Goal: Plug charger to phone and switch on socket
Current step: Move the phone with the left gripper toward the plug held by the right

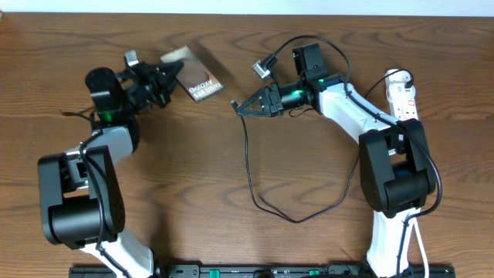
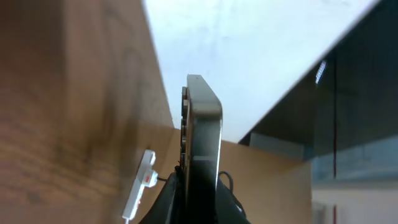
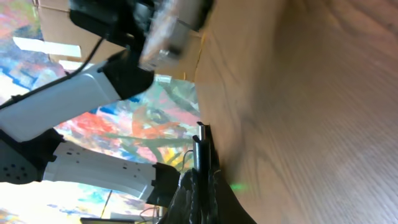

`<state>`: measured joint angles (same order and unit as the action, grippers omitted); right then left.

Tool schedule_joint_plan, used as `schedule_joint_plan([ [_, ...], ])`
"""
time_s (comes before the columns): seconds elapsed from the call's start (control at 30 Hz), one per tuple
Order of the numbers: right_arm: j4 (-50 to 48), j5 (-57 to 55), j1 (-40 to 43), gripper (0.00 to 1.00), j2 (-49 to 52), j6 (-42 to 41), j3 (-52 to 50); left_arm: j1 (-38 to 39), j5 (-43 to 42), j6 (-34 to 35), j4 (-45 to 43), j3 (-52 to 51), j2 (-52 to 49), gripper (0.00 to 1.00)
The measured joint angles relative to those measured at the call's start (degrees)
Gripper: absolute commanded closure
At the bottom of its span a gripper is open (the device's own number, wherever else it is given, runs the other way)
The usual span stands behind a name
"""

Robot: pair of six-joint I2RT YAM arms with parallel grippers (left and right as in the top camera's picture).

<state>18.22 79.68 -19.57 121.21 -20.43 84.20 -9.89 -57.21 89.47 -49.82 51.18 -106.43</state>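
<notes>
The phone [image 1: 197, 79], its dark face with a white label strip upward, sits at the back centre-left. My left gripper [image 1: 171, 77] is shut on its left end. In the left wrist view the phone [image 2: 202, 137] shows edge-on between the fingers [image 2: 202, 211]. My right gripper [image 1: 245, 106] is shut on the charger's plug tip [image 1: 235, 104], a short way right of the phone and pointing toward it. In the right wrist view the tip [image 3: 201, 149] sticks out of the fingers [image 3: 202, 186]. The black cable [image 1: 251, 170] loops down and back to the right. The white socket [image 1: 403, 93] lies at the far right.
The socket also shows small and distant in the left wrist view [image 2: 140, 185]. A small grey wrist camera sits on the right arm behind the right gripper. The right arm's base [image 1: 394, 177] stands in front of the socket.
</notes>
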Motion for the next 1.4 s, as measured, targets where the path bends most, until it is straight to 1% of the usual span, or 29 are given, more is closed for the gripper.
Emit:
schedule_joint_plan([
  [0.17,-4.4,0.3,-2.3,0.99,0.0,-5.6,0.0,0.3,0.6,3.3,0.0,-0.7,-0.7,0.93],
  [0.37,-5.3,0.3,-4.5,0.99,0.0,-10.4,0.0,0.3,0.1,4.2,-3.3,-0.8,-0.7,0.93],
  [0.7,-6.3,0.4,-4.6,0.99,0.0,-16.6,0.0,0.3,-0.5,2.1,-4.1,-0.8,-0.7,0.93],
  [1.03,-19.6,1.5,-4.6,0.99,0.0,-26.8,-0.1,0.3,-1.0,0.5,-4.2,-0.8,-0.7,0.93],
  [1.17,-20.2,1.5,-4.6,0.99,0.0,-29.0,-0.1,0.3,-1.1,0.5,-4.2,-0.8,-0.7,0.93],
  [1.4,-20.2,0.8,-4.6,0.99,0.0,-30.3,-0.1,0.3,-1.1,0.5,-4.2,-0.7,-0.7,0.93],
])
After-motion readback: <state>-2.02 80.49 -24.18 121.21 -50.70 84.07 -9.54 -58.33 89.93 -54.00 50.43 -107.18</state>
